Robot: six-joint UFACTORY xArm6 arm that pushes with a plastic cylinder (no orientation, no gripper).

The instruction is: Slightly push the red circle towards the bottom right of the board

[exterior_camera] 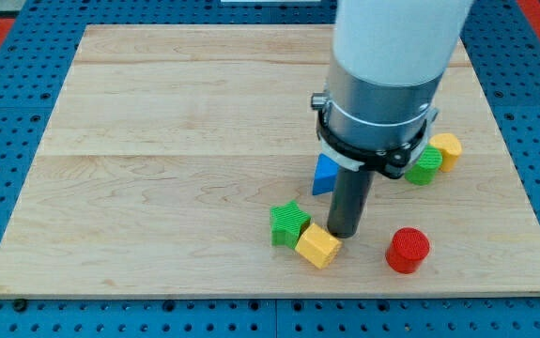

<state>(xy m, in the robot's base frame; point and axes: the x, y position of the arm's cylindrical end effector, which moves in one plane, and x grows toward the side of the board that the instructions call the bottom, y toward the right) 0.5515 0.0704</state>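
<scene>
Gripper: none is fitted, so no open/shut state applies and nothing is held; the arm ends in a dark rod.

My tip (343, 234) is seen resting on the pale wooden desk (157, 141), touching or just beside the top edge of the yellow plastic block (318, 246), w/ the green plastic star (289, 222) on the view's left of it.

Task item: the red plastic circle (408, 250) is located near the view's bottom right, apart from my tip and clear of other blocks.

Step in hand, as judged: approach not yet made. For a bottom-right push, my tip is best brought to the circle's upper-left side, then driven a short way diagonally. A centred contact is advised, else the round block may slip aside.

Edges/room: little desk is left betw. the circle and the bottom edge; more is available toward the right edge. A short stroke is req'd, or an overrun is risked. The blue plastic triangular block (325, 176), green plastic block (424, 166) and yellow plastic block by it (447, 148) lie above, off the path.
</scene>
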